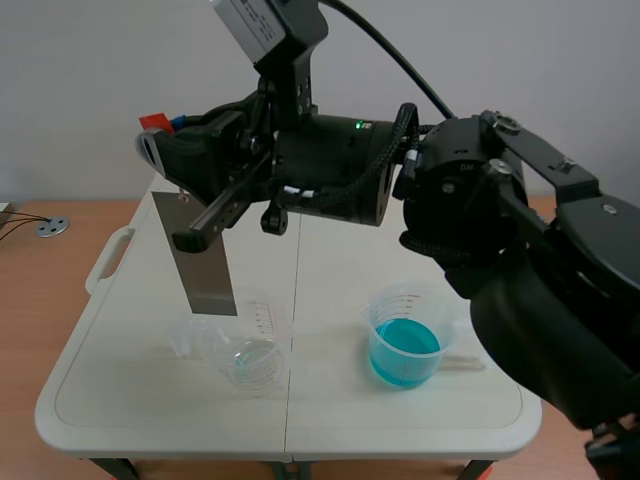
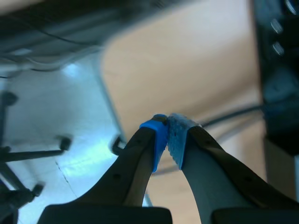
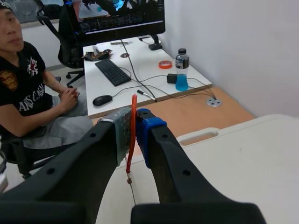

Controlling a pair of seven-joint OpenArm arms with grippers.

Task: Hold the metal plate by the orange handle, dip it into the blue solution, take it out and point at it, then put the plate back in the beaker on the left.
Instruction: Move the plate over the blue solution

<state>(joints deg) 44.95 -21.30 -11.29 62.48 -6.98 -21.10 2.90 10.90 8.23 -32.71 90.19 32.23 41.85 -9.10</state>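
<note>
The cream-white plastic bench carries both vessels. The black right arm enters from its own side and reaches past the middle, ending high over the left half of the bench. The flat grey rectangular metal plate hangs from that end, its long axis close to vertical and its lower end leaning slightly toward the robot's right. Its lower edge lies at about rim level of the clear plastic empty beaker on the left. Whether that edge is over the mouth or just behind the rim cannot be told. The clear plastic solution beaker, part-filled with blue liquid, stands upright and well apart toward the robot's right. The thin orange handle at the plate's upper end is clamped in the right pincer, with only the handle's thickness between the pads. The left pincer is closed pad against pad, holds nothing, and has none of the task's things ahead of it. Judgement: the controlling relation is plate at the left vessel, not the blue one. A return needs a straight descent along the plate's long axis, with the lower edge centred in the mouth. A dip first needs a lift and a traverse to the right. Only the right arm is placed for either move
</note>
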